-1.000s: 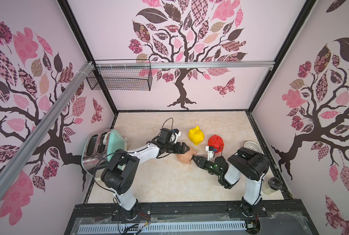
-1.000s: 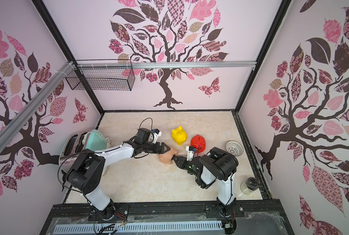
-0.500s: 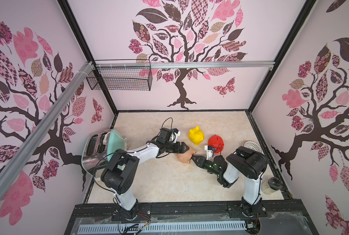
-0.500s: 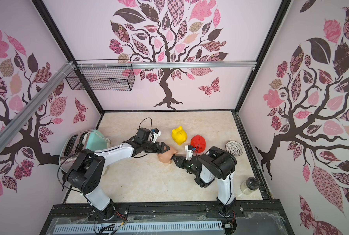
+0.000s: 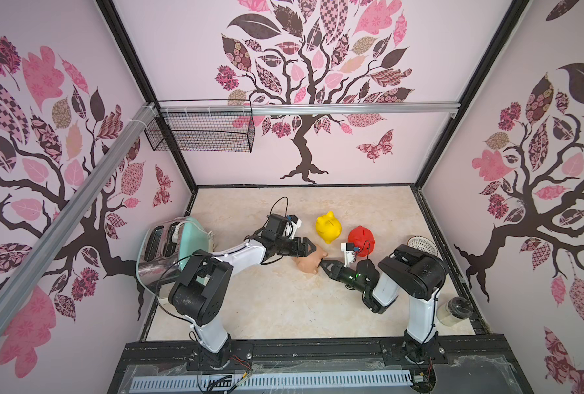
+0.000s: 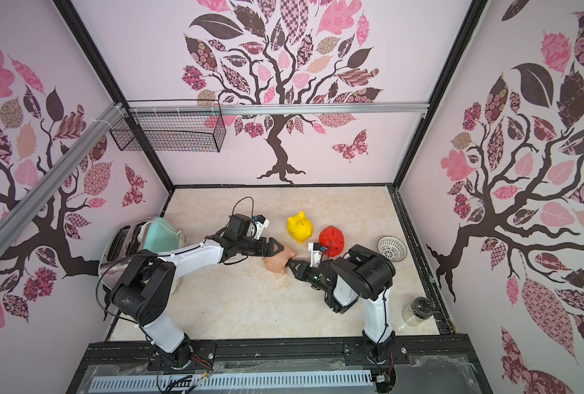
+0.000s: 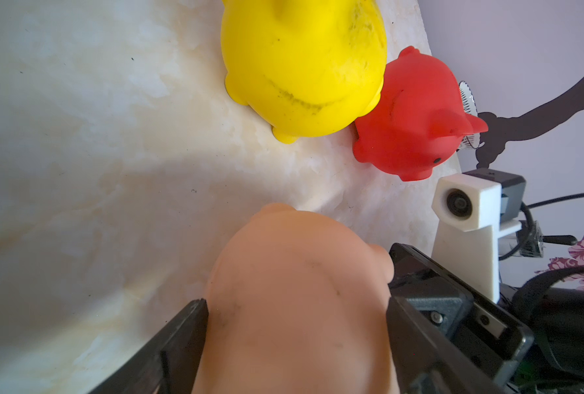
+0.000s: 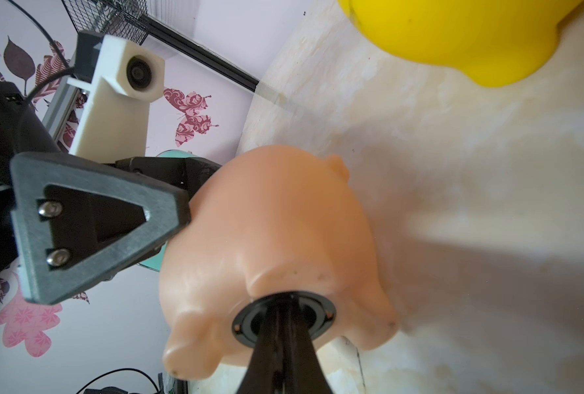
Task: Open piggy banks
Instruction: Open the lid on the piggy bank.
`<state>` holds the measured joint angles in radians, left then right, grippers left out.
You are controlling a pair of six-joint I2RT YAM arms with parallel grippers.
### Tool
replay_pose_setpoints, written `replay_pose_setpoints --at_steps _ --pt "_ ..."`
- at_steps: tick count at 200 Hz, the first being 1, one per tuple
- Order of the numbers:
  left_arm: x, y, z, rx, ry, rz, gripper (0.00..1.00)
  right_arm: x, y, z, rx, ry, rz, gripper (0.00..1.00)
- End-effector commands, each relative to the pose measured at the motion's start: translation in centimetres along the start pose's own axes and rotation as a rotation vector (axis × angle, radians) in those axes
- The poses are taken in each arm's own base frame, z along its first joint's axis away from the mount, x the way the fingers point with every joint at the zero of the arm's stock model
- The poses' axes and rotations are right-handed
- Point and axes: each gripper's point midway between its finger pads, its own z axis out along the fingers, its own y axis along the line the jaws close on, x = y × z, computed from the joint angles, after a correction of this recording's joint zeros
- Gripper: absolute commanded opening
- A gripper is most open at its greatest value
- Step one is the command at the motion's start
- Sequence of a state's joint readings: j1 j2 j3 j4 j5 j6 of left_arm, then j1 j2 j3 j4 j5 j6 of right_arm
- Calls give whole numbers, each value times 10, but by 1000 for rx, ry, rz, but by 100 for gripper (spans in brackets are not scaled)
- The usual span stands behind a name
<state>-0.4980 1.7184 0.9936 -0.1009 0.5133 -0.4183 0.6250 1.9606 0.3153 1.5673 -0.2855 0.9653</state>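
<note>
So the peach pig (image 5: 308, 263) is mid counter (image 5: 266, 307), just nearer than the yellow pig (image 5: 328, 228) and red pig (image 5: 360, 238). Those two stand on their feet side by side, untouched afaict.

The left jaws are clamped across the peach pig's body from the left, and it's tipped so its belly faces the right arm (image 5: 416, 273). Imo that's the whole point: one arm plays vise so the black plug (image 8: 246, 322) gets presented to the other.

The right jaws are clenched tight w/ the tips poked into the middle of the plug. Can't tell if they're pinching a rib in there. The plug looks seated, so pig #1 isn't open yet.

Vs a sec ago, the right jaws were a bit apart and now they're squeezed together. Otherwise the top views look basically the same; the pig and left arm (image 5: 243, 252) haven't budged.
</note>
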Motion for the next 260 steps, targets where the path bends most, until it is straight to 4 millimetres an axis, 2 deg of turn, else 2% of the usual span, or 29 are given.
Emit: replay_pose_setpoints --at_steps 1,34,64,93,113,260 --pt "51 38 12 -131 159 -66 85 -8 9 5 -39 -28 -28 1" --pt "50 37 12 -129 159 -65 85 -9 8 6 -35 -26 -33 0" --pt "50 38 12 -130 159 -65 85 -9 9 6 -38 -27 -35 7" --pt "51 38 13 -128 161 -67 85 -8 8 5 -34 -26 -53 0" --pt "50 38 12 -129 159 -66 85 -7 7 5 -32 -23 -78 0" --pt "52 38 13 -126 163 -69 85 -4 13 0 -36 -15 -516 0"
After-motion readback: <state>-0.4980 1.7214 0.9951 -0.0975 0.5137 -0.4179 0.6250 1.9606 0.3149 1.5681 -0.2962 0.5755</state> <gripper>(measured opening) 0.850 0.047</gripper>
